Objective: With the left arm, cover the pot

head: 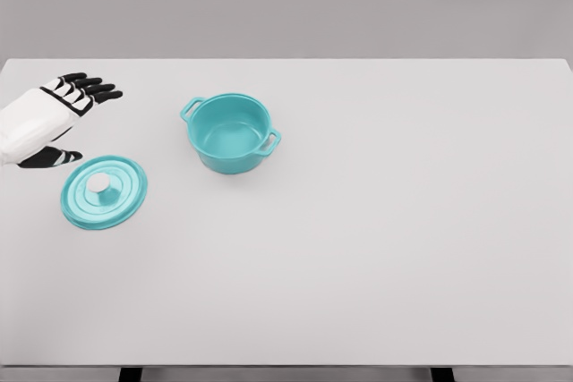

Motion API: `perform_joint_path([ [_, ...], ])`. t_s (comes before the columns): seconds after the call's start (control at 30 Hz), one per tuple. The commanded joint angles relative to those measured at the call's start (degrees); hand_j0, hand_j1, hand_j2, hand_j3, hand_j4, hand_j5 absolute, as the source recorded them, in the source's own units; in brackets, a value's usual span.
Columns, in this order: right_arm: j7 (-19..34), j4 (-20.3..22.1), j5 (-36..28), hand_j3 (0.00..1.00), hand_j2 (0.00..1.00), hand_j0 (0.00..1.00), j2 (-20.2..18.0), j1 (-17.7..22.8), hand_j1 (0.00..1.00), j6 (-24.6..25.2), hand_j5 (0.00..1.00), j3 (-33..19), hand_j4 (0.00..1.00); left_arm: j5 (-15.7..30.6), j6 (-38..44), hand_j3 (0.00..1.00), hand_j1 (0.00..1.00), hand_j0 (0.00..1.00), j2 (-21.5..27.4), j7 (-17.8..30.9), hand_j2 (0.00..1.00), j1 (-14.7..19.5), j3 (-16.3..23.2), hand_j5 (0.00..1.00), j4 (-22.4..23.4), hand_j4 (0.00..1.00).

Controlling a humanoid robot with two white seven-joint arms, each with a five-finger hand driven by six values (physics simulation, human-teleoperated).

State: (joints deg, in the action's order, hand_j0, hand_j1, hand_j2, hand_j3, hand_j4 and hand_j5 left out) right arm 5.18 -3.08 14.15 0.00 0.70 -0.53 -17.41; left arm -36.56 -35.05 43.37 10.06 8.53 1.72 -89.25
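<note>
A round teal pot (230,132) with two loop handles is seen uncovered on the smooth white table (376,221), nothing inside it. Its ridged teal lid (104,191), topped by a pale knob, lies flat to the left. Just above it, the left hand (49,118) is held spread, grasping nothing.

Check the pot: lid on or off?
Off. The pot stands open and upright, its empty inside visible. The lid lies flat on the table to its left, near the open left robot hand.
</note>
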Motion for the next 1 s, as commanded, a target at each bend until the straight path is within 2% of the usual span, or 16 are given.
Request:
perform_joint_path([
  [0.0,0.01,0.0,0.01,1.0,1.0,1.0,0.0,0.0,1.0,0.0,1.0,0.0,1.0,0.44,0.05,1.0,1.0,1.0,0.05,-0.04,1.0,0.0,-0.05,1.0,-0.04,1.0],
  [0.13,0.01,0.0,0.01,1.0,1.0,1.0,0.0,0.0,1.0,0.0,1.0,0.0,1.0,0.79,0.05,1.0,1.0,1.0,1.54,-0.04,1.0,0.44,0.03,1.0,0.13,1.0],
  [0.2,0.01,0.0,0.01,1.0,1.0,1.0,0.0,0.0,1.0,0.0,1.0,0.0,1.0,4.3,0.05,1.0,1.0,1.0,4.61,0.05,1.0,0.61,0.65,1.0,0.13,1.0],
  [0.23,0.01,0.0,0.01,1.0,1.0,1.0,0.0,0.0,1.0,0.0,1.0,0.0,1.0,5.44,0.05,1.0,1.0,1.0,7.17,2.15,1.0,0.88,3.2,1.0,0.57,1.0],
  [0.3,0.01,0.0,0.01,1.0,1.0,1.0,0.0,0.0,1.0,0.0,1.0,0.0,1.0,9.66,0.05,1.0,1.0,1.0,10.85,5.67,1.0,1.32,4.78,1.0,0.22,1.0],
  [0.37,0.01,-0.08,0.01,1.0,1.0,1.0,0.0,0.0,1.0,0.0,1.0,0.0,1.0,15.37,0.05,1.0,1.0,1.0,15.86,6.38,1.0,3.16,10.4,1.0,-0.13,1.0],
  [0.4,0.01,0.0,0.01,1.0,1.0,1.0,0.0,0.0,1.0,0.0,1.0,0.0,1.0,16.78,0.05,1.0,1.0,1.0,17.01,6.38,1.0,3.86,12.07,1.0,-0.22,1.0],
  [0.43,0.01,-0.08,0.01,1.0,1.0,1.0,0.0,0.0,1.0,0.0,1.0,0.0,1.0,19.33,0.05,1.0,1.0,1.0,19.03,6.29,1.0,5.27,15.67,1.0,-1.18,1.0],
  [0.47,0.01,0.0,0.01,1.0,1.0,1.0,0.0,0.0,1.0,0.0,1.0,0.0,1.0,19.95,0.05,1.0,1.0,1.0,19.65,6.29,1.0,5.71,16.73,1.0,-1.19,1.0],
  [0.53,0.01,-0.08,0.01,1.0,1.0,1.0,0.0,0.0,1.0,0.0,1.0,0.0,1.0,20.21,0.05,1.0,1.0,1.0,19.65,6.2,1.0,5.8,18.14,1.0,-1.19,1.0],
  [0.6,0.01,0.0,0.01,1.0,1.0,1.0,0.0,0.0,1.0,0.0,1.0,0.0,1.0,21.27,0.05,0.92,0.92,0.92,19.47,6.2,0.92,5.89,20.07,0.92,-1.1,0.92],
  [0.63,0.01,0.0,0.01,1.0,1.0,1.0,0.0,-0.09,1.0,0.0,1.0,0.0,1.0,21.27,0.05,0.91,0.91,0.91,19.3,6.11,0.91,5.89,20.34,0.91,-1.01,0.91],
  [0.67,0.01,0.0,0.01,1.0,1.0,1.0,0.0,0.0,1.0,0.0,1.0,0.0,1.0,21.18,0.05,0.88,0.88,0.88,19.21,6.2,0.88,5.89,20.43,0.88,-1.1,0.88],
  [0.7,0.01,0.0,0.01,1.0,1.0,1.0,0.0,0.0,1.0,0.0,1.0,0.0,1.0,21.09,0.05,0.78,0.78,0.78,19.21,6.2,0.78,5.98,20.95,0.78,-1.01,0.78],
  [0.73,0.01,-0.08,0.01,1.0,1.0,1.0,0.0,0.0,1.0,0.0,1.0,0.0,1.0,20.92,0.05,0.76,0.76,0.76,19.03,6.2,0.76,6.06,21.22,0.76,-1.01,0.76],
  [0.97,0.01,-0.08,0.01,1.0,1.0,1.0,0.0,0.0,1.0,0.0,1.0,0.0,1.0,20.74,0.05,0.76,0.76,0.76,17.72,6.11,0.76,6.06,23.68,0.76,0.04,0.76],
])
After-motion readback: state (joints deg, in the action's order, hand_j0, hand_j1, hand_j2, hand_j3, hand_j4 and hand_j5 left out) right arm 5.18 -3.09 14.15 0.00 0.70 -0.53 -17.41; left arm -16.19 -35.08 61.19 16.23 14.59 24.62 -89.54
